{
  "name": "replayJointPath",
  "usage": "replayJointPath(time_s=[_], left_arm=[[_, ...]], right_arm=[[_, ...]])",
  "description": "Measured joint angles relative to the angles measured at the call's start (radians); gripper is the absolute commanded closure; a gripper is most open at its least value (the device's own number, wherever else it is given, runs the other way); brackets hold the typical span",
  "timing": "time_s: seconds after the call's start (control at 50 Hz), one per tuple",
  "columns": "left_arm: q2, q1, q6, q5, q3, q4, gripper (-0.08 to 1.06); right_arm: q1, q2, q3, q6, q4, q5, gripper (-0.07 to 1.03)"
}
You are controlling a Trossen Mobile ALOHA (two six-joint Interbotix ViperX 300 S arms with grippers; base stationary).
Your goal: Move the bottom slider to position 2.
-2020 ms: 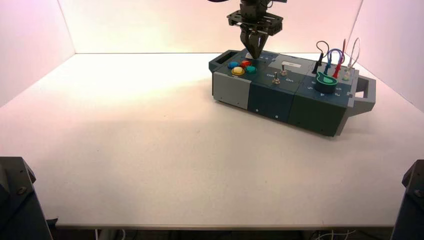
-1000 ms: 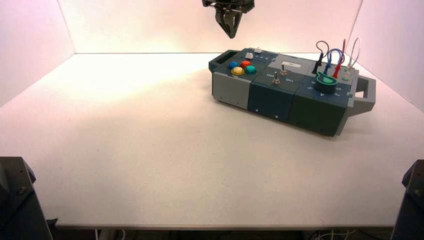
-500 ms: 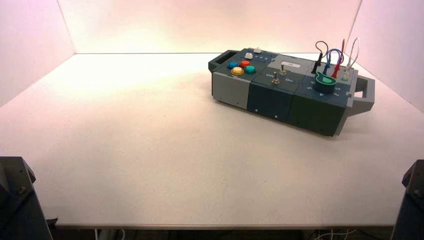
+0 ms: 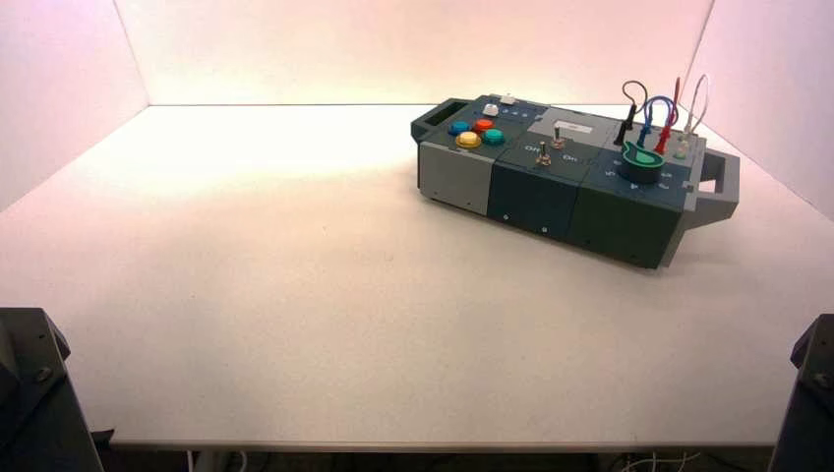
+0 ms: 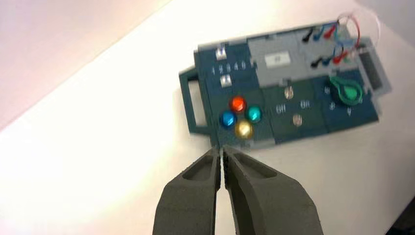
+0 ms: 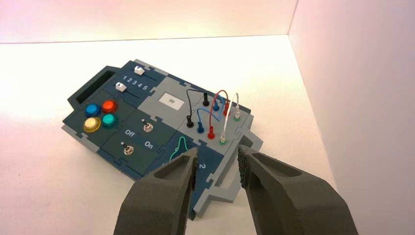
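While clear — left gripper above tabletop

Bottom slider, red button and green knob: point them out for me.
Bottom slider (image 6: 121, 87): right wrist view, on its whitish knob.
Red button (image 4: 483, 126): high view, on its domed top.
Green knob (image 5: 350, 93): left wrist view, on its round body.

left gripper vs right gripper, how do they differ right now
The left gripper's fingertips nearly meet, with a thin slit between them; the right gripper's stand clearly apart. In its wrist view, the left one's tips lie just off the box's edge by the yellow button, while the right one's overlap the box's knob end. Both are empty and dark.
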Motion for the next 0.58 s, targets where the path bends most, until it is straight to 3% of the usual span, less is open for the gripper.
replayJointPath(time_s=[0.22,0.38,0.58], left_arm=[[-0.049,-0.002,0.0,-0.035,0.149,-0.002,0.9],[-0.048,-0.002,0.0,-0.04,0.201,0.0,0.9],[-0.048,-0.002,0.0,-0.061,0.219,0.0,0.9]], right_arm=[[0.003,0.006,0.0,-0.002,0.0,0.0,0.51],[0.006,0.008,0.0,-0.002,0.0,0.0,0.51],[0.006,0.008,0.0,-0.002,0.0,0.0,0.51]])
